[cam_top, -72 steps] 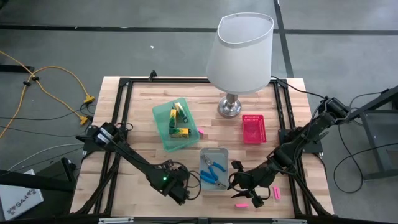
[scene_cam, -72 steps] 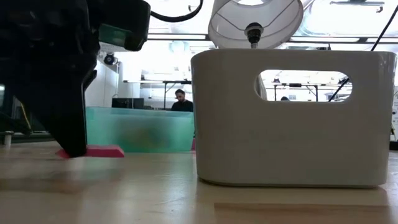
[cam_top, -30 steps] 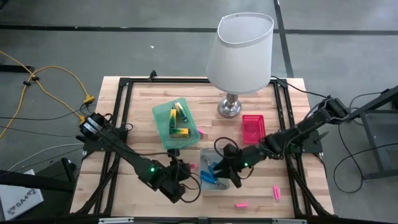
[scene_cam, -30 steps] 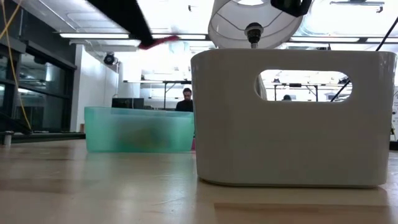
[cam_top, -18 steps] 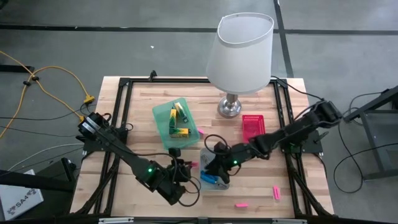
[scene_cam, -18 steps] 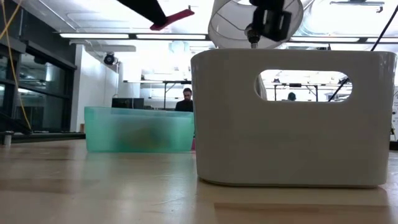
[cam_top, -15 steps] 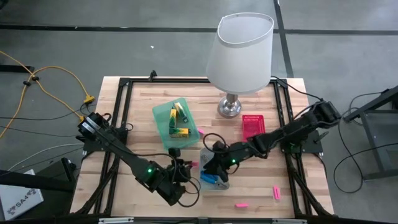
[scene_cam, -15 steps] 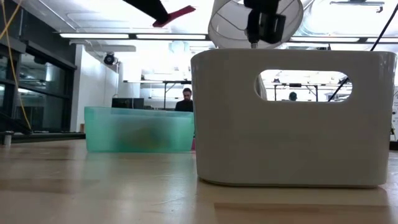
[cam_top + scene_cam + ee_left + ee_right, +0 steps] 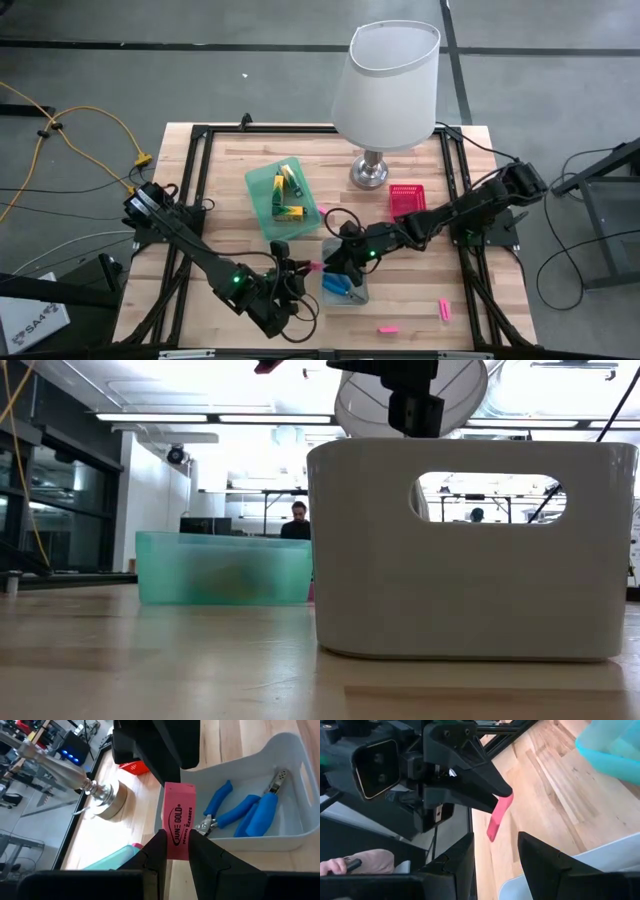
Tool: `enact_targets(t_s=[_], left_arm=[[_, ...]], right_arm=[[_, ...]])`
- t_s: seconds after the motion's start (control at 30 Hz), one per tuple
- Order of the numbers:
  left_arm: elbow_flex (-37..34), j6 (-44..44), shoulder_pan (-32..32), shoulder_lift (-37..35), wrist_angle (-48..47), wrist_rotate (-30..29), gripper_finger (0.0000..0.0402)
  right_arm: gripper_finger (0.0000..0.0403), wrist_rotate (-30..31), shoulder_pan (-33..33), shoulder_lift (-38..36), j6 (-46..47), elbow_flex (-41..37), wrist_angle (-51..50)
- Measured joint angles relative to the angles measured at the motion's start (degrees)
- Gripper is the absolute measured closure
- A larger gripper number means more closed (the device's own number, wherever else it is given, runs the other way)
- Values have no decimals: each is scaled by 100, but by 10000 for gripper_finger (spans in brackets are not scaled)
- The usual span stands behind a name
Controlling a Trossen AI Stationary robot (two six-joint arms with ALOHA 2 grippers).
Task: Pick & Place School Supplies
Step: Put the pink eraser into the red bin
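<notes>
My left gripper (image 9: 304, 268) is shut on a flat pink eraser (image 9: 178, 818), held in the air beside the grey tray (image 9: 357, 296) near the table's front. My right gripper (image 9: 334, 262) hovers over that tray's left end, facing the eraser (image 9: 499, 816) with its fingers open and apart from it. Blue-handled pliers (image 9: 219, 811) and a blue-handled wire stripper (image 9: 261, 810) lie in the grey tray. Yellow-and-green pieces (image 9: 288, 190) lie in the green tray (image 9: 262, 215). Two pink bars (image 9: 443, 310) rest flat on the table at the front right. My left gripper pinches the eraser's near end (image 9: 176, 851) between its two fingers, one on each long narrow edge. The fingers lie along the eraser, slanting toward the table's right side. The eraser sticks out past the fingertips (image 9: 492, 787), tilted and lifted clear of table and tray.
A big white-shaded lamp (image 9: 393, 80) stands at the far middle, with a small pink tray (image 9: 407, 207) to its right. One pink bar (image 9: 322, 212) lies by the green tray. A black frame (image 9: 200, 140) rims the table. In the low view a person (image 9: 298, 520) shows in the room behind.
My left gripper has raised the eraser and turned at the wrist, so the eraser has climbed toward the top of the low view. My right gripper has moved toward the table's left and far side, over the grey tray, stopping just short of the eraser.
</notes>
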Motion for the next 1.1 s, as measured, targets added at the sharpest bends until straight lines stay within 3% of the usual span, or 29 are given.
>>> enact_targets(t_s=[0.87,1.1], left_arm=[[-2,653,293,0,579,71,342],[-2,630,293,0,582,167,342]], right_arm=[[259,138,-46,-7,-223,0,128],[302,136,-46,-7,-257,0,118]])
